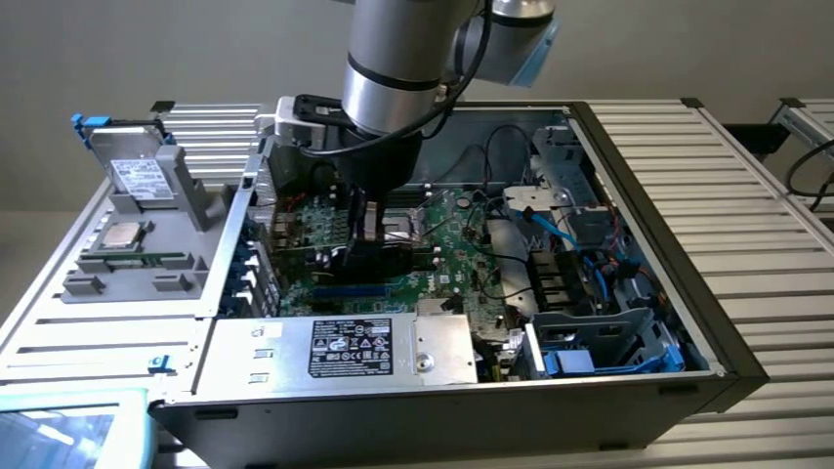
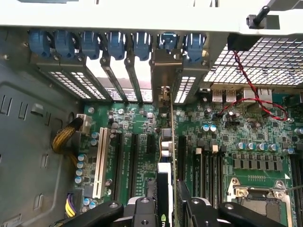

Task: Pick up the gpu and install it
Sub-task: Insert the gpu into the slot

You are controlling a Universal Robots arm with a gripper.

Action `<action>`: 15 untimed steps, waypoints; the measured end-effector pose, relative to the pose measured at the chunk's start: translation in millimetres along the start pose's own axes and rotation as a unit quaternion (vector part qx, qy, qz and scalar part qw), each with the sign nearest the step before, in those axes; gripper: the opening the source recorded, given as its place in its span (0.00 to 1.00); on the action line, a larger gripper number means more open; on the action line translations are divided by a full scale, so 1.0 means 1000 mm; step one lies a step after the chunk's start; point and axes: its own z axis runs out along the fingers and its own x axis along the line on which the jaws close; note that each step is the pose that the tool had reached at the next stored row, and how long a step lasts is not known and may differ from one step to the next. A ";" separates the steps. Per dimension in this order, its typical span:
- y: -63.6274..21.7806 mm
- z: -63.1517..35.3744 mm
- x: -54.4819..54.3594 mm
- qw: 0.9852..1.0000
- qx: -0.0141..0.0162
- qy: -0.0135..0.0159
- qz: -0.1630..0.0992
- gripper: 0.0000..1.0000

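Pincer (image 1: 373, 242) with gpu (image 1: 363, 268) above green motherboard (image 1: 450, 239)

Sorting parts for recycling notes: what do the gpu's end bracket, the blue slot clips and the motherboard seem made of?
On the gpu, the end bracket: bare sheet metal, judging by its dull silver-grey, thin flat strip. The blue slot clips: probably moulded plastic, uniform colour with a soft sheen. The motherboard: green-coated circuit laminate, likely fibreglass, carrying soldered parts.

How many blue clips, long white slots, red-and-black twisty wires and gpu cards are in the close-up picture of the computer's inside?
blue clips: 7
long white slot: 1
red-and-black twisted wire: 1
gpu: 1
Total: 10
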 end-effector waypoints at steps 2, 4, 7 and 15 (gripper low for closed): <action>0.0001 0.0002 0.000 1.000 -0.003 0.000 0.002 0.28; 0.0001 0.0002 0.000 1.000 -0.004 -0.001 0.002 0.28; -0.0016 0.0000 0.002 1.000 -0.007 -0.001 0.002 0.28; -0.0063 -0.0007 0.005 1.000 -0.017 -0.001 0.002 0.28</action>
